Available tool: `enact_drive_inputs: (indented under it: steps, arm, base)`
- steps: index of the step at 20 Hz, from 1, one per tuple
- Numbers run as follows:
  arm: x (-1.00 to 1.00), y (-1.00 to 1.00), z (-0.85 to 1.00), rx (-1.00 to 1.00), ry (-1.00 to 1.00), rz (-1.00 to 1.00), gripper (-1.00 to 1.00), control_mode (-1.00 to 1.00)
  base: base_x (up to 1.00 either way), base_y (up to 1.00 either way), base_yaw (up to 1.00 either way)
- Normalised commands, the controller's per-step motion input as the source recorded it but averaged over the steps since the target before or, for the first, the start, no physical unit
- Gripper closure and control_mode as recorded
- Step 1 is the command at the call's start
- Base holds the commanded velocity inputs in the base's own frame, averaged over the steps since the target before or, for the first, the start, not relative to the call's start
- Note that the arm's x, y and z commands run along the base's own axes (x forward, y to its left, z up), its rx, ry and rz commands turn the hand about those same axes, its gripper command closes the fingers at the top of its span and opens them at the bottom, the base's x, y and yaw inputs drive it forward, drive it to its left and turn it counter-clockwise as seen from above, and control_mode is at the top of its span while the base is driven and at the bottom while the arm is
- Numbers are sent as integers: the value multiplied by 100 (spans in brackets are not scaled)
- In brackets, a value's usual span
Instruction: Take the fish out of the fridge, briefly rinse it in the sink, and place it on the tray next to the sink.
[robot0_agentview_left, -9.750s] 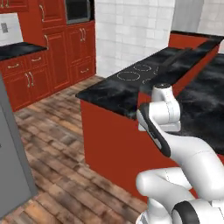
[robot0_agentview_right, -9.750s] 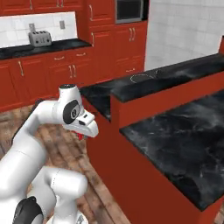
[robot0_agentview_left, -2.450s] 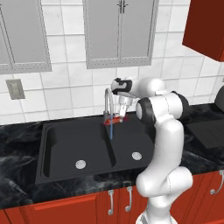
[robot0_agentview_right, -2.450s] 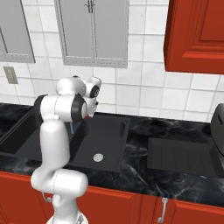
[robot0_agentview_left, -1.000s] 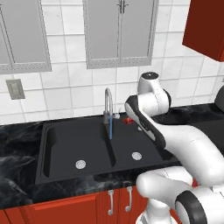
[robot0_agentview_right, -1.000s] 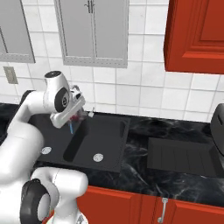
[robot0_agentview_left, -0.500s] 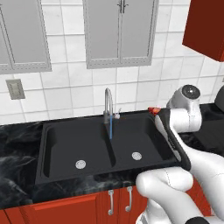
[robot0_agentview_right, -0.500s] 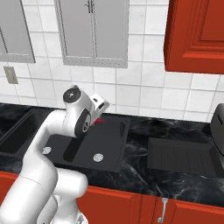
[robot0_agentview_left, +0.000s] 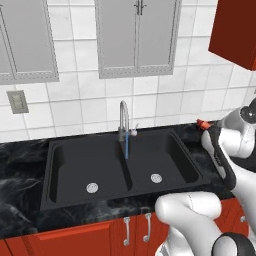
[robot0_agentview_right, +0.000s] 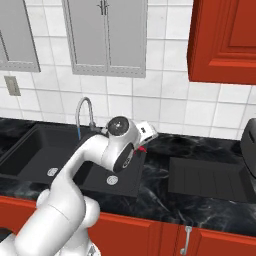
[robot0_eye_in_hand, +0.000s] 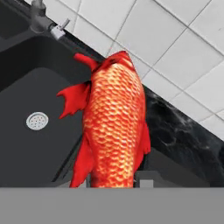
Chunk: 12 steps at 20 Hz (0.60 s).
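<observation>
The fish (robot0_eye_in_hand: 114, 127), bright red with orange scales, stands between my fingers and hides most of them in the hand view. My gripper (robot0_agentview_left: 204, 128) is shut on it above the counter, just past the right rim of the black double sink (robot0_agentview_left: 65, 187). A small red bit of the fish (robot0_agentview_right: 143, 148) sticks out below the gripper (robot0_agentview_right: 145, 134) in the right base view. A thin blue stream runs from the chrome tap (robot0_agentview_left: 123, 116) into the sink. The dark ribbed tray (robot0_agentview_right: 207, 178) lies on the counter to the right of the sink (robot0_agentview_right: 31, 142). The fridge is out of view.
The right basin's silver drain (robot0_eye_in_hand: 37, 121) and the tap's base (robot0_eye_in_hand: 41, 17) lie below and left of the fish. A black appliance (robot0_agentview_right: 248, 136) stands at the counter's right end. White tiled wall and grey upper cabinets (robot0_agentview_left: 137, 37) rise behind; a red cabinet (robot0_agentview_right: 222, 40) hangs over the tray.
My arm has swung right, from under the tap across the right basin to the sink's right rim, with the fish still in the gripper. Water keeps running.
</observation>
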Motion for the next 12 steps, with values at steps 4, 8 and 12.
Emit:
enact_drive_inputs:
  steps: [4,8,12]
  arm:
    - [13,-26,-6,2,34,-12,100,-100]
    - [-11,-100,5,20,42,-34,100,-100]
    - [0,-84,-7,0,5,0,100,-100]
  base:
    - [0,0,0]
    - [0,0,0]
    - [0,0,0]
